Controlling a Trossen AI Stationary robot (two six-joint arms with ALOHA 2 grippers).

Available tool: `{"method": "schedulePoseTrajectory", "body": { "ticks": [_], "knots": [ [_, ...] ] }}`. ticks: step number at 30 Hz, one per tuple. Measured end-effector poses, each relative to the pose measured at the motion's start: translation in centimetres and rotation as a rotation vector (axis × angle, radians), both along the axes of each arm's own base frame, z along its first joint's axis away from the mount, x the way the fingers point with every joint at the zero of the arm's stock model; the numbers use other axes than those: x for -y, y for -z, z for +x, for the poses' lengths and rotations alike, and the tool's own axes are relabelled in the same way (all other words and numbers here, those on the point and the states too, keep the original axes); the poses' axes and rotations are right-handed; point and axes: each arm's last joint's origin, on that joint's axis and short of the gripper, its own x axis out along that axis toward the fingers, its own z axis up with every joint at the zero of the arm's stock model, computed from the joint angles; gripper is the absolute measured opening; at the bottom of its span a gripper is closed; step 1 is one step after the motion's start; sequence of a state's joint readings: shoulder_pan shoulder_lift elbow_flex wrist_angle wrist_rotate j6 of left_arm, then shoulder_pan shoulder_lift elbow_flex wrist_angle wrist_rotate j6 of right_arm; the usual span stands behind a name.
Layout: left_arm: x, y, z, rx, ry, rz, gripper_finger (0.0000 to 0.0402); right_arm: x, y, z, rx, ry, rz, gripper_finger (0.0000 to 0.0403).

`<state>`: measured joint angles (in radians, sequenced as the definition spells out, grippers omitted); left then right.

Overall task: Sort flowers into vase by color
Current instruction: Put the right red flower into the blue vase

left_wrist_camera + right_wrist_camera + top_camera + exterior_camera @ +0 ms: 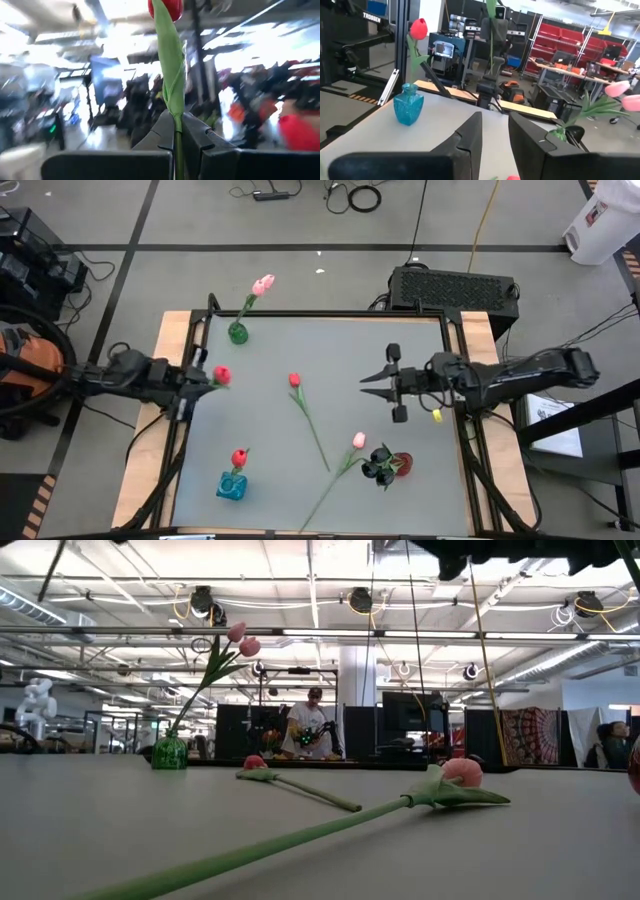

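My left gripper [205, 378] is over the table's left edge, shut on a red tulip [222, 375]; its head [167, 7] rises above the fingers. My right gripper [368, 384] is open and empty over the table's right middle; it also shows in the right wrist view [495, 131]. A green vase [238, 333] at the far left holds pink tulips [263, 283]. A blue vase [231, 486] at the near left holds a red tulip [239, 457]. A red tulip [294, 380] and a pink tulip [358, 440] lie flat on the table. Black tulips [380, 466] stand in a red vase [403, 464]. My left gripper pinches the red tulip's green stem [177, 131], below its leaf [172, 75], between its two fingers. The fingers come in about level from the table's left side and lie across the stem. The tulip stands roughly upright above them, lifted clear of the table.
The lying tulips' long stems [315, 435] cross the table's near middle. A black box [455, 288] stands behind the table's far right corner. A person [310, 730] works in the room beyond. The table's middle [330, 345] between the two grippers holds the lying red tulip.
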<state>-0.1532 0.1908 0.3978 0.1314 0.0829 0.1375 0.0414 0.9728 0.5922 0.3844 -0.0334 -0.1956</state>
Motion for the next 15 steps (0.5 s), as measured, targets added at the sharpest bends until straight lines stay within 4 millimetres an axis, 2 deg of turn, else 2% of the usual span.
{"method": "schedulePoseTrajectory", "body": {
  "ticks": [6, 15],
  "knots": [
    [0.0, 1.1, -0.8, 0.092, 0.039, 0.001, 0.0011, -0.2, 0.9, 2.2, 0.052, -0.021, 0.002, 0.0086],
    [0.1, 4.8, 0.5, 0.155, 0.004, -0.041, 0.0011, -0.3, 2.0, 4.9, 0.211, -0.034, 0.054, 0.0086]
  ]
}}
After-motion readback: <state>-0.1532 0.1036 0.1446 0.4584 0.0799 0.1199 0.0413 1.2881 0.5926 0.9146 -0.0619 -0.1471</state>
